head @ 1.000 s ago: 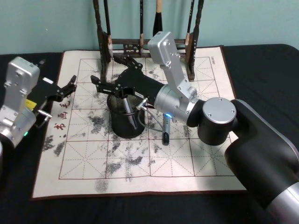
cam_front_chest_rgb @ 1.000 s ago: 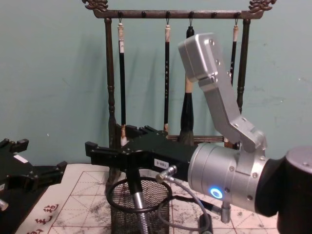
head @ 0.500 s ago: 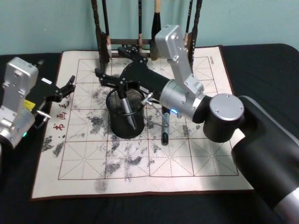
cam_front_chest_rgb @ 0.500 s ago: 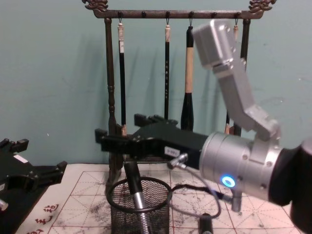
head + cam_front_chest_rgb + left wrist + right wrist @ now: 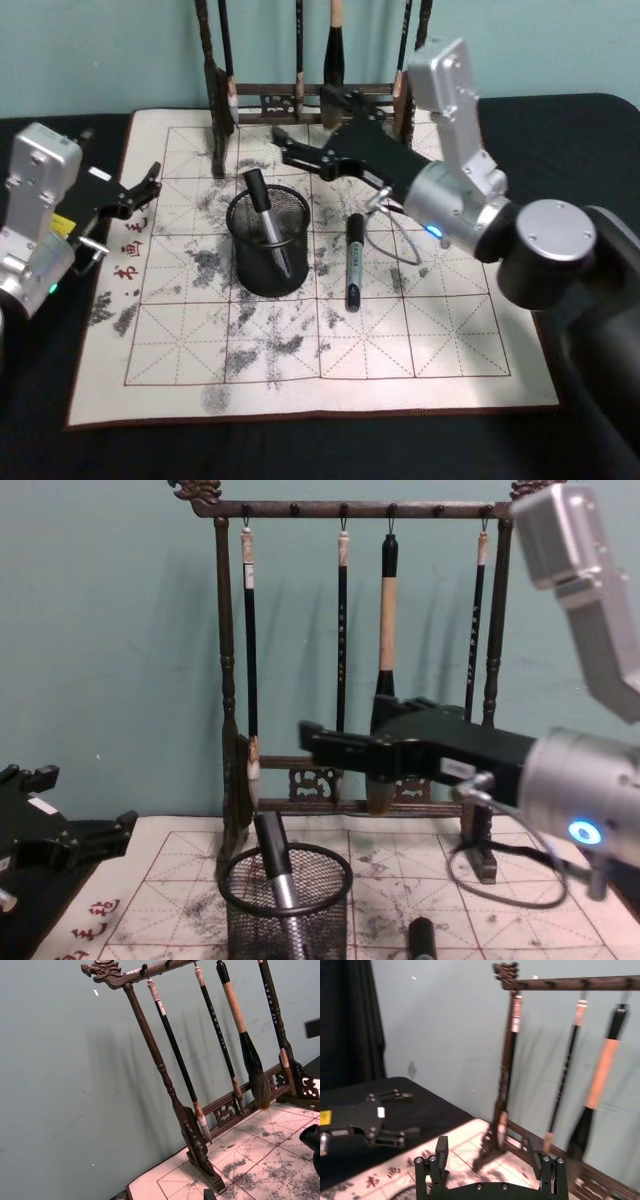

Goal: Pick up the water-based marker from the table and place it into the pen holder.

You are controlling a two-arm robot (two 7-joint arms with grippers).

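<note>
One water-based marker [image 5: 262, 212] stood inside the pen holder [image 5: 243, 268], cap up, leaning on the rim. A second marker [image 5: 353, 262] lay flat on the table [image 5: 430, 350] just right of the holder, its long axis running toward the brush rack [image 5: 226, 660]. The right gripper [image 5: 305, 122] hung above and behind the holder, jaws wide and empty. It was nearer that marker than the left gripper [image 5: 152, 184], parked with fingers spread well left of the holder. Judged: surface flat, clearance around the lying marker adequate.
</note>
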